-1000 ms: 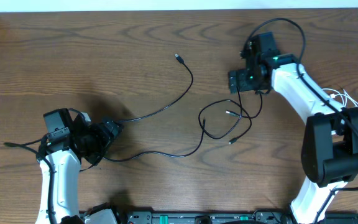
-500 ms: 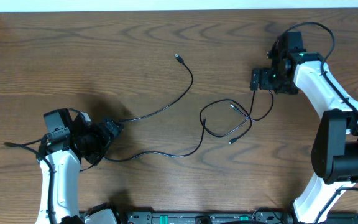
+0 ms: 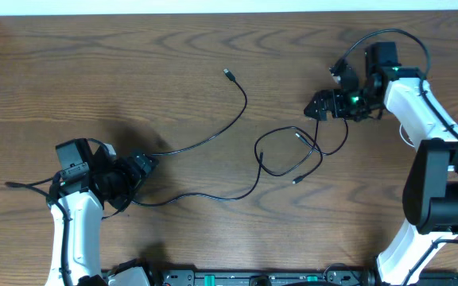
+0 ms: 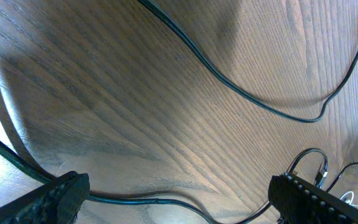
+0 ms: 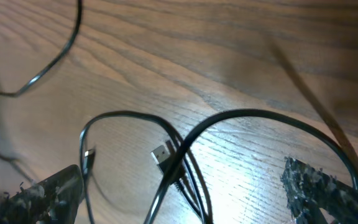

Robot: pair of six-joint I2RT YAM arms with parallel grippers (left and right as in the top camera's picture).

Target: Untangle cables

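Two robot arms sit over black cables strewn across a wooden worktop (image 3: pixel 133 56).
The left end effector (image 3: pixel 143 167), at lower left of the frame, has its jaws spread wide and grips nothing; a long black cable (image 3: pixel 213 137) runs from beside it to a plug (image 3: pixel 227 73) at upper centre. The right end effector (image 3: pixel 316 107), at upper right, is likewise spread wide and empty, just up-frame of a knot of overlapping black loops (image 3: pixel 315 148) right of centre.
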